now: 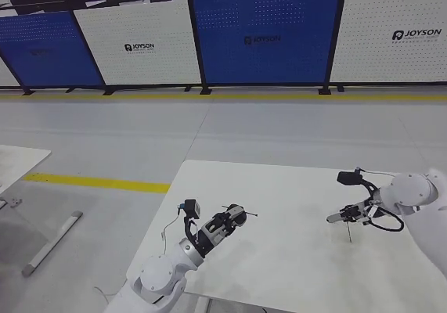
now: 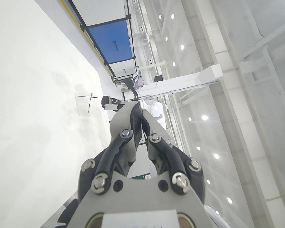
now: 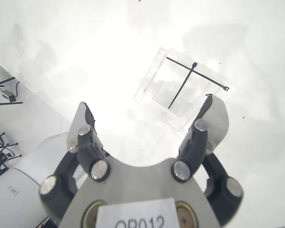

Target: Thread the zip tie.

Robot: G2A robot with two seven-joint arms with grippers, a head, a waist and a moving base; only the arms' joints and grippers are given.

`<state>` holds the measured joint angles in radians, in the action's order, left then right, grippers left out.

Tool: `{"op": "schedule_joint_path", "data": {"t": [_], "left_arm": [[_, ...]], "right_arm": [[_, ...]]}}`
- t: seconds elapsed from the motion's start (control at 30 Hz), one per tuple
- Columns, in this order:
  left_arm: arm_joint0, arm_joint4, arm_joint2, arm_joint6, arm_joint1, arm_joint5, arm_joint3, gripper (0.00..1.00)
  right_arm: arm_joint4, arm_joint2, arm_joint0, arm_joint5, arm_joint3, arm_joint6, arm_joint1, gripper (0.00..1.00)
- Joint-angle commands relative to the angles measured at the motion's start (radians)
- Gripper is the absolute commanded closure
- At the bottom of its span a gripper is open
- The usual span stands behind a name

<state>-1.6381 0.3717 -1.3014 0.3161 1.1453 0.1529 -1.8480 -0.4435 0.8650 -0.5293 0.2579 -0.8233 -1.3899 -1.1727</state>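
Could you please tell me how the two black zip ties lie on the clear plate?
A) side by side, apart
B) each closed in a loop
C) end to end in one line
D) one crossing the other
D: the zip ties lie straight on the clear plate, one across the other, near the open right tool.

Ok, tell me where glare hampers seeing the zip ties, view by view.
Right wrist view: glare washes out the white table, the clear square plate nearly vanishes, yet the two crossed thin black zip ties show plainly. Left wrist view: round ceiling lamps flare white, table washed out too. Top view: even light, no glare.
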Motion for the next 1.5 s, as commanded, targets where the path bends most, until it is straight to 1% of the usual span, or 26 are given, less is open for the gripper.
{"op": "schedule_joint_path", "data": {"t": [0.0, 0.07, 0.1, 0.17, 0.2, 0.23, 0.27, 0.3, 0.37, 0.4, 0.53, 0.73, 0.83, 0.97, 1.03, 1.2, 1.3, 1.4, 1.47], "left_arm": [[0.000, 0.000, 0.000, 0.000, 0.000, 0.000, 0.000, 1.00], [0.000, 0.000, 0.000, 0.000, 0.000, 0.000, 0.000, 1.00], [0.000, 0.000, 0.000, 0.000, 0.000, 0.000, 0.000, 1.00], [0.000, 0.000, 0.000, 0.000, 0.000, 0.000, 0.000, 1.00], [0.000, 0.000, 0.000, 0.000, 0.000, 0.000, 0.000, 1.00], [0.000, 0.000, 0.000, 0.000, 0.000, 0.000, 0.000, 1.00], [0.000, 0.000, 0.000, 0.000, 0.000, 0.000, 0.000, 1.00], [0.000, 0.000, 0.000, 0.000, 0.000, 0.000, 0.000, 1.00], [0.000, 0.000, 0.000, 0.000, 0.000, 0.000, 0.000, 1.00], [0.000, 0.000, 0.000, 0.000, 0.000, 0.000, 0.000, 1.00], [0.000, 0.000, 0.000, 0.000, 0.000, 0.000, 0.000, 1.00], [0.000, 0.000, 0.000, 0.000, 0.000, 0.000, 0.000, 1.00], [0.000, 0.000, 0.000, 0.000, 0.000, 0.000, 0.000, 1.00], [0.000, 0.000, 0.000, 0.000, 0.000, 0.000, 0.000, 1.00], [0.000, 0.000, 0.000, 0.000, 0.000, 0.000, 0.000, 1.00], [0.000, 0.000, 0.000, 0.000, 0.000, 0.000, 0.000, 1.00], [0.000, 0.000, 0.000, 0.000, 0.000, 0.000, 0.000, 1.00], [0.000, 0.000, 0.000, 0.000, 0.000, 0.000, 0.000, 1.00], [0.000, 0.000, 0.000, 0.000, 0.000, 0.000, 0.000, 1.00]], "right_arm": [[-0.012, 0.001, -0.008, -0.012, -0.002, 0.031, 0.001, 0.00], [-0.031, 0.005, -0.017, -0.048, -0.016, 0.062, 0.005, 0.00], [-0.042, 0.003, -0.018, -0.046, -0.028, 0.050, 0.007, 0.00], [-0.057, 0.008, -0.022, -0.069, -0.048, 0.056, 0.011, 0.00], [-0.061, 0.009, -0.025, -0.074, -0.059, 0.051, 0.013, 0.07], [-0.064, 0.009, -0.028, -0.080, -0.068, 0.043, 0.014, 0.17], [-0.072, 0.006, -0.029, -0.091, -0.077, 0.028, 0.015, 0.44], [-0.076, 0.003, -0.029, -0.099, -0.081, 0.021, 0.015, 0.52], [-0.086, -0.007, -0.029, -0.112, -0.082, 0.007, 0.013, 0.55], [-0.088, -0.014, -0.027, -0.120, -0.078, 0.001, 0.011, 0.55], [-0.087, -0.034, -0.009, -0.139, -0.030, 0.007, -0.001, 0.59], [-0.085, -0.065, 0.018, -0.137, 0.049, 0.026, -0.021, 0.64], [-0.079, -0.079, 0.029, -0.132, 0.087, 0.038, -0.032, 0.65], [-0.076, -0.098, 0.049, -0.126, 0.142, 0.059, -0.050, 0.70], [-0.076, -0.106, 0.056, -0.126, 0.161, 0.065, -0.057, 0.73], [-0.078, -0.126, 0.078, -0.149, 0.213, 0.081, -0.078, 0.75], [-0.075, -0.137, 0.088, -0.148, 0.241, 0.083, -0.090, 0.75], [-0.074, -0.148, 0.096, -0.151, 0.263, 0.083, -0.101, 0.78], [-0.072, -0.154, 0.102, -0.149, 0.281, 0.086, -0.110, 0.78]]}}
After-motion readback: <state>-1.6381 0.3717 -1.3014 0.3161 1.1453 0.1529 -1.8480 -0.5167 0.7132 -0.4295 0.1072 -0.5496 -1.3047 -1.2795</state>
